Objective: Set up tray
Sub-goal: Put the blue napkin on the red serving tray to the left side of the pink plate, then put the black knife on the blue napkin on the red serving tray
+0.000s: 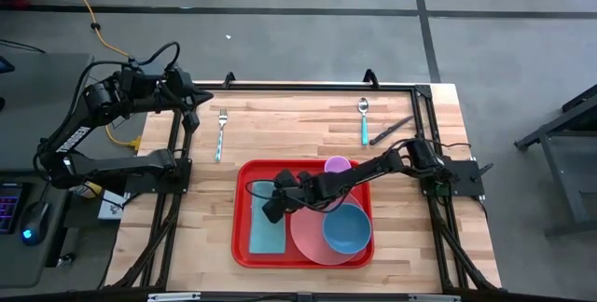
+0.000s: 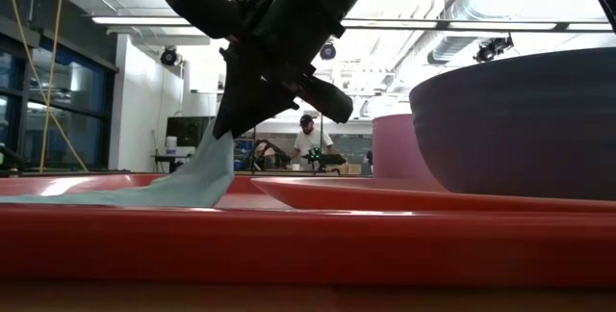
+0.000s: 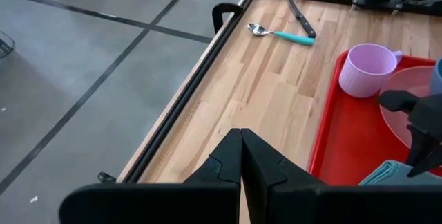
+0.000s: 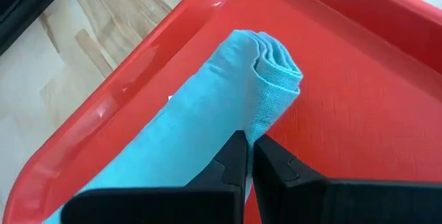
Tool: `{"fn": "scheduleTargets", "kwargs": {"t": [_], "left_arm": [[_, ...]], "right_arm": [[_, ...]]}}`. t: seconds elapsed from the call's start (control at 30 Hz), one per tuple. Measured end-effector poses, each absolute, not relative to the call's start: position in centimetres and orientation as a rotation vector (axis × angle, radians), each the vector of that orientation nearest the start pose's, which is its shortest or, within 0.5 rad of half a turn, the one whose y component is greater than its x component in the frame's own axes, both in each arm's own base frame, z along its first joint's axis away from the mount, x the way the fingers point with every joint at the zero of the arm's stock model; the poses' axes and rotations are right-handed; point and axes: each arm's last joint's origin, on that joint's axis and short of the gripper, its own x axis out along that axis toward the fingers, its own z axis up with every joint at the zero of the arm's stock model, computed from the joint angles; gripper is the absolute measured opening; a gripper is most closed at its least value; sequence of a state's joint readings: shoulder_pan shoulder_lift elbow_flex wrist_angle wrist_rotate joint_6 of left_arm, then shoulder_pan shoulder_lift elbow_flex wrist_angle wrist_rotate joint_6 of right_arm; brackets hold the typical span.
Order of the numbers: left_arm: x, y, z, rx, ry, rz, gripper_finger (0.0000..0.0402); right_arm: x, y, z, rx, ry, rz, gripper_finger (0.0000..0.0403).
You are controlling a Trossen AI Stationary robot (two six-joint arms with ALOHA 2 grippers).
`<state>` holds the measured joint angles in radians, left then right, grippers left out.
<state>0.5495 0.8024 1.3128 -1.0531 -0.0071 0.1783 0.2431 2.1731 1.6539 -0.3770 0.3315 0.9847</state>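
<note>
The red tray (image 1: 244, 246) lies in the middle of the table. On its left part lies a folded teal napkin (image 1: 266, 232), with my right gripper (image 1: 271, 211) shut on it and reaching in from the right. A pink plate (image 1: 306, 232) with a blue bowl (image 1: 347, 228) on it fills the tray's right part. A pink cup (image 1: 337, 164) stands at the tray's far edge. My left gripper (image 3: 240, 148) hangs shut, high over the table's far left corner, with nothing in it. My right gripper pinches a folded edge of the napkin (image 4: 257, 117) between its two fingers, several layers together. The fingers slant down from the table's right side. That part is drawn up into a peak (image 2: 214, 158); the rest of the napkin (image 2: 115, 195) lies on the tray floor.
A teal-handled fork (image 1: 221, 134) lies on the bare wood left of the tray. A teal-handled spoon (image 1: 364, 120) and a dark knife (image 1: 392, 130) lie at the far right. A black frame (image 1: 317, 88) runs along the table's edges.
</note>
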Motion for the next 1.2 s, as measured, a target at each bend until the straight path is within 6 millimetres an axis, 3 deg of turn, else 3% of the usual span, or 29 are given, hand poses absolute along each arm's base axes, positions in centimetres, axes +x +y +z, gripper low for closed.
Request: {"fn": "scheduleTargets", "kwargs": {"t": [0.27, 0.7, 0.97, 1.07, 1.2], "left_arm": [[8.8, 5.4, 41.6, 0.023, 0.574, 0.493, 0.0035], [8.8, 5.4, 41.6, 0.034, 0.576, 0.49, 0.0035], [8.8, 5.4, 41.6, 0.034, 0.576, 0.49, 0.0035], [8.8, 5.4, 41.6, 0.034, 0.576, 0.49, 0.0035], [8.8, 5.4, 41.6, 0.034, 0.575, 0.49, 0.0035]], "right_arm": [[46.2, 9.6, 17.7, 0.631, 0.764, -0.443, 0.0015], [45.9, 8.3, 17.3, 0.664, 0.815, -0.508, 0.0191], [45.2, 7.9, 17.0, 0.632, 0.887, -0.551, 0.0224], [45.1, 7.2, 18.1, 0.62, 0.87, -0.536, 0.0224], [44.6, 6.0, 21.8, 0.57, 0.784, -0.508, 0.0224]]}}
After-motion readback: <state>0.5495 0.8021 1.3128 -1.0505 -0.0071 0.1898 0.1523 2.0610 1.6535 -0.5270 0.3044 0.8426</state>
